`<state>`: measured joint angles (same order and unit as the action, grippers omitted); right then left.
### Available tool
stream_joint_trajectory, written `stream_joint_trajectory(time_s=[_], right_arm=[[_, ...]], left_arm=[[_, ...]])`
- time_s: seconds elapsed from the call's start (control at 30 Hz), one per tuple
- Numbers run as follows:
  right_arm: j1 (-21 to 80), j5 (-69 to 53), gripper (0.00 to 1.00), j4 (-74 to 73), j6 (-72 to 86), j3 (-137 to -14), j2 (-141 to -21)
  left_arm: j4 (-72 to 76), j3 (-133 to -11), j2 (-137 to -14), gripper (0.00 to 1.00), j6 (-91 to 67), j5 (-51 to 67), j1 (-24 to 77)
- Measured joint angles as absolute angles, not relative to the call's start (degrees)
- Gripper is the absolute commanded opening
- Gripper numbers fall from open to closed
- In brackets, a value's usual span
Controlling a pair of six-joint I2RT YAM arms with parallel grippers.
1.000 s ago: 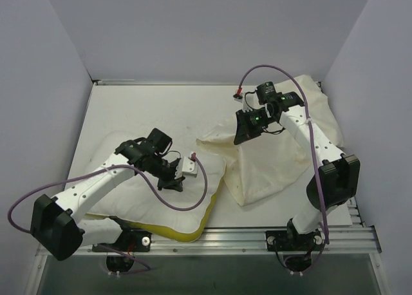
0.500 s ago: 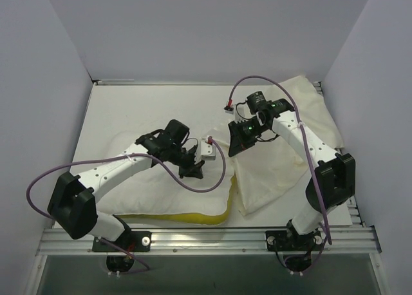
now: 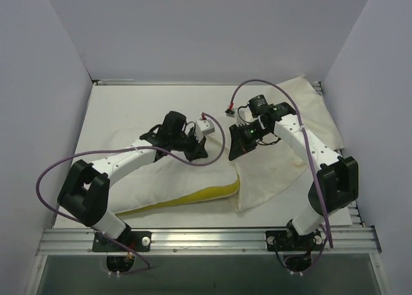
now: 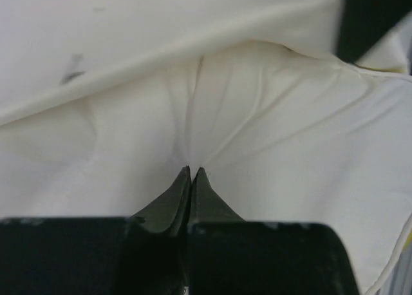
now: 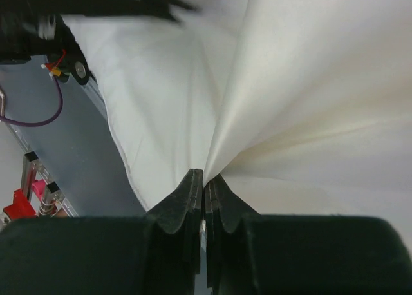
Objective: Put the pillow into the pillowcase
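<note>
Though overhead hides it, left claw (image 4: 192,171) pinches pillow (image 4: 290,147).

At the overhead view's centre, the left arm (image 3: 122,161) and right arm (image 3: 302,143) hide where the pillow (image 3: 174,179) meets the pillowcase (image 3: 277,172). Whether it is inside cannot be told. In the left wrist view's upper right, a blurred dark shape (image 4: 367,11) is cut off.

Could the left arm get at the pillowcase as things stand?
Probably not yet: the left end effector is shut on the pillow, though the pillowcase lies close beside it.
</note>
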<state>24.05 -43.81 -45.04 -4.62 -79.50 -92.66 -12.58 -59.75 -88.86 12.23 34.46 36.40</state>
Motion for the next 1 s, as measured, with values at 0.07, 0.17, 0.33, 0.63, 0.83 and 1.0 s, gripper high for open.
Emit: stream_joint_trajectory(time_s=[0.07, 0.17, 0.33, 0.63, 0.83, 1.0], right_arm=[[24.1, -43.8, 0.02, -44.8, -4.6, -78.5, -92.3], [24.1, -43.1, 0.05, -44.4, -4.6, -78.1, -92.3], [23.6, -41.5, 0.03, -44.3, -4.3, -78.1, -92.3], [23.3, -42.5, 0.0, -44.4, -2.8, -79.4, -93.1], [24.7, -43.7, 0.0, -44.4, -1.7, -82.4, -96.1], [26.8, -44.9, 0.0, -44.2, -0.8, -85.1, -100.2]], left_arm=[[-9.7, -60.7, -89.5, 0.0, 8.8, 30.8, 34.4], [-5.7, -62.0, -90.9, 0.0, 5.3, 23.8, 34.0], [-2.7, -61.2, -92.4, 0.57, 3.8, 17.4, 38.0], [-6.8, -55.2, -82.2, 0.8, 9.3, 16.2, 39.2], [-13.2, -48.2, -69.5, 0.84, 20.6, 21.8, 41.8], [-17.6, -41.8, -69.7, 0.8, 28.9, 23.4, 44.5]])
